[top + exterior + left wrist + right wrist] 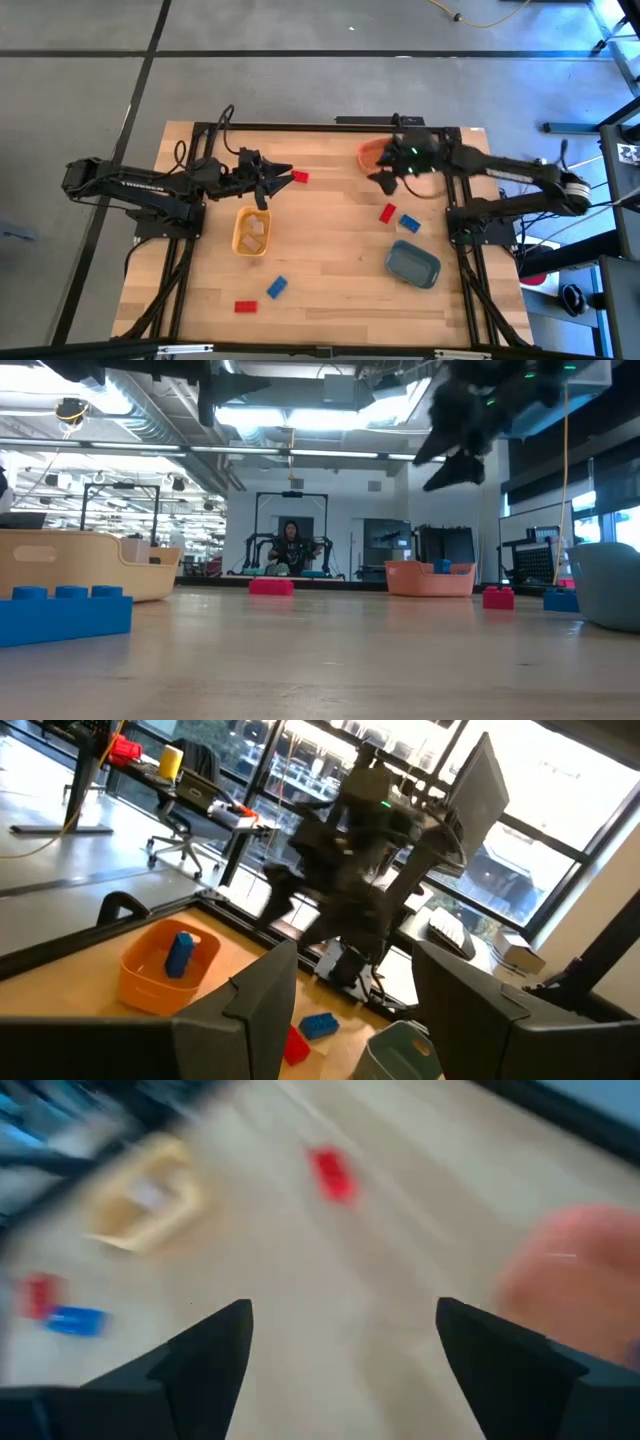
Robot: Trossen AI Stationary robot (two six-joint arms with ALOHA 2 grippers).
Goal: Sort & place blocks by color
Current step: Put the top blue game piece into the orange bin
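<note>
High view shows loose blocks: red (387, 212) and blue (409, 222) below the right gripper (384, 180), fingers spread empty. Left gripper (270, 185) also open. Light, rigid, slick plastic probably; pinch the long sides.

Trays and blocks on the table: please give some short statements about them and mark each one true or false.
1. The yellow tray holds pale beige blocks. True.
2. The orange tray is empty. False: a blue block lies inside it.
3. The slate-blue tray sits on the right arm's side of the table. True.
4. The left gripper is shut on a red block. False: its fingers are apart with nothing between them.
5. A red block and a blue block lie near the table's front edge, outside any tray. True.
6. The right gripper is shut on a block. False: it is open and holds nothing.
</note>
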